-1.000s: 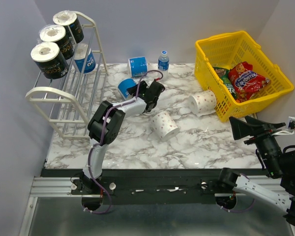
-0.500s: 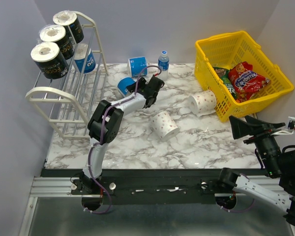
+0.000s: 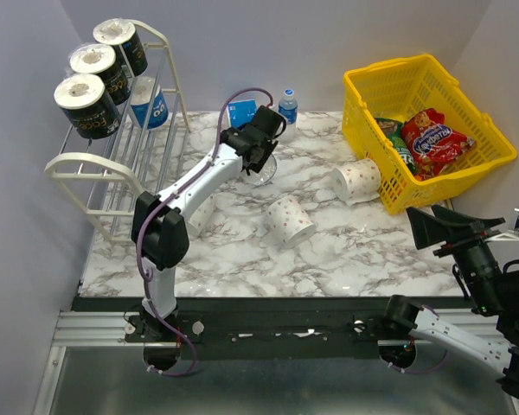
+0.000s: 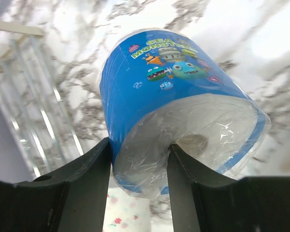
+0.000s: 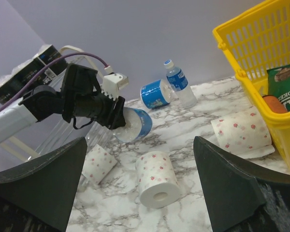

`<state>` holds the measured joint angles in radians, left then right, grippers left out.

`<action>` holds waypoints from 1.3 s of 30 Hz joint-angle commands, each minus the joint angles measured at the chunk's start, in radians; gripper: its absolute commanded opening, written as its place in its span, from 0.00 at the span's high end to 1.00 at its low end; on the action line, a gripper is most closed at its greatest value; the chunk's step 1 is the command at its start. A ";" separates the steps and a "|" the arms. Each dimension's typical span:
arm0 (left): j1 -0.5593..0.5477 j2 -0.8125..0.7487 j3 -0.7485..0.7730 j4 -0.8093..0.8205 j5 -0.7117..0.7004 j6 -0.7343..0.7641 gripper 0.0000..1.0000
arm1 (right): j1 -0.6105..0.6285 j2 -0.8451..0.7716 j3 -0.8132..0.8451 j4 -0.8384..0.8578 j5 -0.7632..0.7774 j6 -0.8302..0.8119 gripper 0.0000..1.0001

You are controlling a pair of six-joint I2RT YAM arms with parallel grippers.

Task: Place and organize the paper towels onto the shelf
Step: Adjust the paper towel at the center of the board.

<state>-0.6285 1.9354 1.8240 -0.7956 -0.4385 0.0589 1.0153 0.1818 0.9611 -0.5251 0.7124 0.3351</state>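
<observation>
My left gripper [image 4: 139, 145] clenched on blue roll [image 4: 179, 96], held off table, upper centre of top view. Shelf [image 3: 112, 186], upper left: three black rolls [image 3: 91, 82] plus blue one [image 3: 149, 102]. Left to do: held roll, second blue roll [image 3: 242, 112], three dotted rolls [image 3: 287, 220]. Right gripper [image 5: 140, 140] spread, idle.

1. Blue roll [image 4: 174, 96]: crinkled, glossy clear film over a printed wrap.
2. Left fingers [image 4: 72, 193]: matt black, smooth.
3. Table [image 3: 355, 251]: marble-patterned, smooth.
4. Basket [image 3: 368, 121]: yellow plastic, slightly glossy.
5. Shelf [image 3: 143, 151]: thin white bars, smooth.
6. Bottle [image 3: 287, 108]: clear plastic.
</observation>
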 commanded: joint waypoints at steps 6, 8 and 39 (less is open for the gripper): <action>0.088 0.039 0.071 -0.159 0.247 -0.163 0.62 | 0.006 -0.038 0.045 -0.079 -0.021 0.027 0.00; 0.110 0.051 0.067 -0.157 0.282 -0.175 0.61 | 0.008 -0.041 0.041 -0.079 -0.019 0.025 0.00; -0.056 -0.067 -0.117 0.061 0.093 -0.010 0.17 | 0.006 -0.035 0.045 -0.127 -0.053 0.091 0.00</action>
<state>-0.6956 1.8477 1.7569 -0.8040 -0.3202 0.0170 1.0157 0.1497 0.9924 -0.6163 0.6781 0.4034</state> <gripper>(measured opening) 0.846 0.998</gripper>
